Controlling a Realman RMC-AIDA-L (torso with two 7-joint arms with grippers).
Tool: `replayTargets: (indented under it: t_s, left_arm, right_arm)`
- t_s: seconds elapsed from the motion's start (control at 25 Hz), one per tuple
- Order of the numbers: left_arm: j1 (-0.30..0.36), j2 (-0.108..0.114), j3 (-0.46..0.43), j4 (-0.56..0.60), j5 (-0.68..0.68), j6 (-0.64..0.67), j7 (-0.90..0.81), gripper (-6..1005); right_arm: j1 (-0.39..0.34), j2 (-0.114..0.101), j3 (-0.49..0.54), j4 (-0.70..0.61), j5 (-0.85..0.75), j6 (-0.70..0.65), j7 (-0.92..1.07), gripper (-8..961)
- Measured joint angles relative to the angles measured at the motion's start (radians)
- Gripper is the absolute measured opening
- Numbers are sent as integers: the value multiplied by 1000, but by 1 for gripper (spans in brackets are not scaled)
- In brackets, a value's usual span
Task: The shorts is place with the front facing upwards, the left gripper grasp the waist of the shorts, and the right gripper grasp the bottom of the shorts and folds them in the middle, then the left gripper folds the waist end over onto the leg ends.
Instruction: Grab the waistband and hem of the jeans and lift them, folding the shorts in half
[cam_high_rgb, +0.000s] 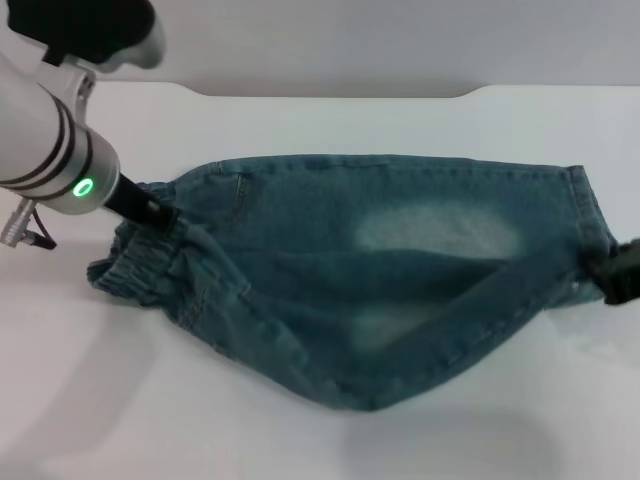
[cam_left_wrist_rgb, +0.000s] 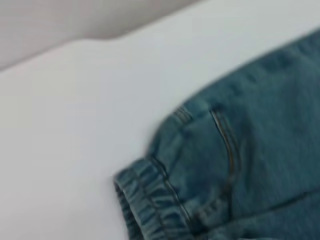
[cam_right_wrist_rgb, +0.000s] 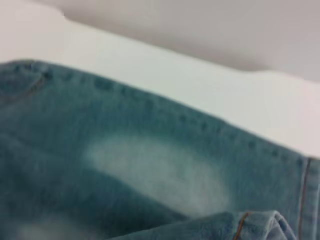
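Item: the shorts (cam_high_rgb: 380, 280), blue-teal denim, centre of the white worktop (cam_high_rgb: 330, 440). Soft, limp, moderately heavy by my estimate; creases readily.
Holds: the waist (cam_high_rgb: 140, 265), the leg ends (cam_high_rgb: 590, 240).
Long axis: left to right across the frame, waist at left.
The left gripper (cam_high_rgb: 160, 212) pinches the waistband.
The right gripper (cam_high_rgb: 618, 272), right edge, at the hem; closed on it.

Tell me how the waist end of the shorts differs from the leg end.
The waist is gathered and ruched; the leg ends are flat with straight stitched hems. The waist lies by the left gripper, the leg ends by the right gripper. Both are blue-teal denim on the white table.
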Motion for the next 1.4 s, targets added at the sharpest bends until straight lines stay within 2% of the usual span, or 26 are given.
replayTargets:
  t_s: [0.24, 0.48, 0.68, 1.0, 1.4]
  left_arm:
    - [49, -2, -17, -5, 0, 125, 4, 39]
    - [107, -4, -19, -32, -1, 289, 5, 38]
    - [136, -6, -13, -27, -2, 383, 4, 39]
    - [178, -8, 0, -12, -7, 475, -3, 39]
    - [187, -8, 5, 23, -8, 526, -4, 47]
  right_arm:
    - [-51, 1, 6, -1, -6, -180, -48, 80]
    - [-161, 5, -8, -26, -12, -497, -49, 81]
    - [-220, 6, -48, -101, -12, -766, -49, 80]
    - [-228, 8, -111, -161, -11, -857, -13, 78]
    - [-216, 8, -97, -275, -10, -922, 57, 79]
